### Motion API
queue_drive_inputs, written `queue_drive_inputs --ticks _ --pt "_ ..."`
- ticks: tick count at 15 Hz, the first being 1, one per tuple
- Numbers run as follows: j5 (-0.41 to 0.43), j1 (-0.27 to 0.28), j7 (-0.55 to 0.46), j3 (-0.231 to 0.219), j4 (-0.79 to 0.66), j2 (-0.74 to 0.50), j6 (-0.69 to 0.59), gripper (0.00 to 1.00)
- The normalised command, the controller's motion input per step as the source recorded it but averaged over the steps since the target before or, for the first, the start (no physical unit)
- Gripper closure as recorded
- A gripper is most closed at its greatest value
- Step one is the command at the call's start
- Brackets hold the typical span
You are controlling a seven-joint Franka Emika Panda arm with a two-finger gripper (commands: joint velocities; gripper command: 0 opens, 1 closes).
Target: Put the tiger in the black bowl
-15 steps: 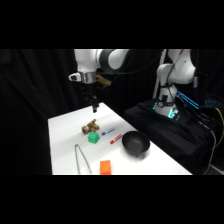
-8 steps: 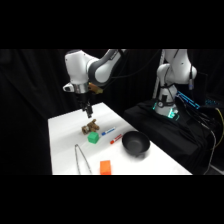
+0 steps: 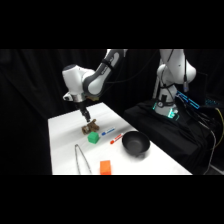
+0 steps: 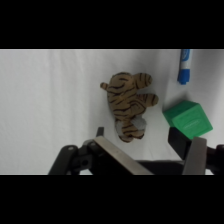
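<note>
The tiger, a tan toy with brown stripes, lies on the white table just ahead of my gripper. My gripper is open, its two fingers standing apart above the toy with nothing between them. From the side, the gripper hangs just above the tiger near the table's middle. The black bowl sits to the right, nearer the front, with nothing visible in it.
A green cube rests right beside the tiger. A blue marker and a red marker lie between cube and bowl. Metal tongs and an orange block sit near the front edge.
The arm has swung left and lowered; the gripper now hangs close above the tiger. The objects on the table have stayed put.
</note>
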Motion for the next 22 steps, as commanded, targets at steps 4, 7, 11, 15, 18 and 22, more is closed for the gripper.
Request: queue_drive_inputs --ticks 4,7,11,15,18,22 --pt "0.004 -0.052 0.00 0.047 0.35 0.23 -0.19 0.00" --pt "0.021 -0.064 0.03 0.033 0.42 0.30 -0.26 0.00" --pt "0.041 -0.086 0.00 0.040 0.33 0.23 -0.21 0.00" --pt "0.073 -0.097 -0.03 0.063 0.21 0.11 -0.17 0.00" --pt "0.081 -0.083 -0.04 0.079 0.15 0.07 -0.13 0.00" --pt "0.057 -0.066 -0.05 0.067 0.08 0.04 -0.09 0.00"
